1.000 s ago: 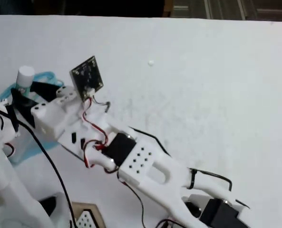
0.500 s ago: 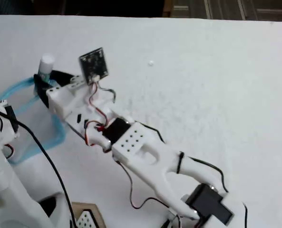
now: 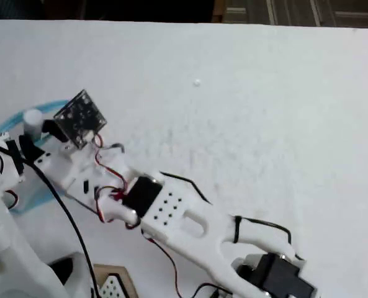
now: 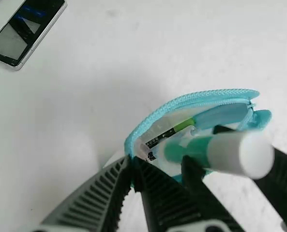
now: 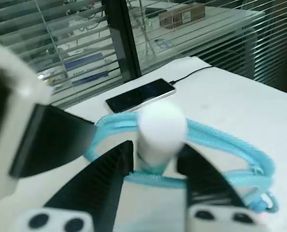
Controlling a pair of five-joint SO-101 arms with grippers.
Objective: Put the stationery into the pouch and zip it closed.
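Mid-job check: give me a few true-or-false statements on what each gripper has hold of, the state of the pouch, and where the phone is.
1. The right gripper is closed on the white-capped marker. True.
2. The pouch is zipped closed. False: its mouth gapes open, with the zipper edge arched up.
3. The left gripper pinches the edge of the pouch. True.
4. The phone is inside the pouch. False: it lies on the table, apart from the pouch.
5. The marker lies flat on the table. False: it is held off the table at the pouch's mouth.
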